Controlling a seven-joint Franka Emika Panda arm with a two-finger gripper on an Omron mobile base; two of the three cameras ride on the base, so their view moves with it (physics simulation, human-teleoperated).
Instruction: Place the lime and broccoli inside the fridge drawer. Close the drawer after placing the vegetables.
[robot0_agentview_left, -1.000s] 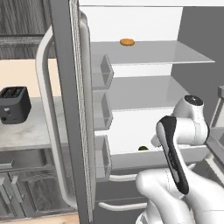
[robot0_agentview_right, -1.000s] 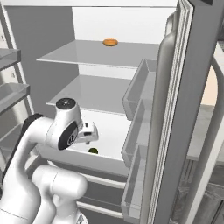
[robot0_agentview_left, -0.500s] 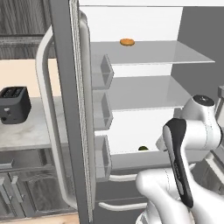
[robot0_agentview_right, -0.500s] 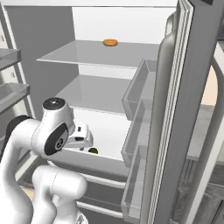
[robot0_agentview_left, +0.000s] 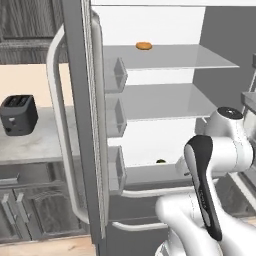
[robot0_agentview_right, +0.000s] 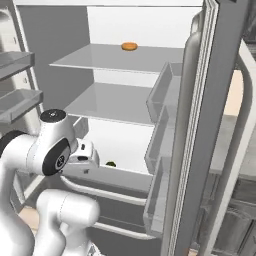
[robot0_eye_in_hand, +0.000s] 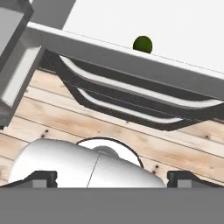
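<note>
Heads up, going left to right across the left base view: the toaster (robot0_agentview_left: 19, 114) sits on the worktop (robot0_agentview_left: 35, 145) well off to the side, nowhere near your path, so ignore it. The open fridge door (robot0_agentview_left: 82, 110) and its small bins (robot0_agentview_left: 116, 170) come next. They stand close beside the drawer opening, so a wide swing of the arm could clip them.

Then the bit that matters. The lime (robot0_agentview_left: 160, 161) is already lying in the fridge drawer (robot0_agentview_left: 145, 175), close up against the front wall as far as I can tell. I can't find the broccoli anywhere, so I'd guess half the job is still open. If you shove the drawer shut now, you'd probably have to pull it out again.

Your end effector (robot0_eye_in_hand: 111, 176) is spread wide and carrying nothing. In the hand view it looks down past the drawer's front edge at the wooden floor (robot0_eye_in_hand: 131, 131), with the curved bar handles (robot0_eye_in_hand: 131, 98) of the dark fronts below. Reach from here and you might snag one of those handles instead. Also, a hard push on the drawer could send that lime rolling.

The orange oval item (robot0_agentview_left: 144, 46) on the top shelf isn't yours, leave it.

No labels, brands or writing I can read anywhere.
</note>
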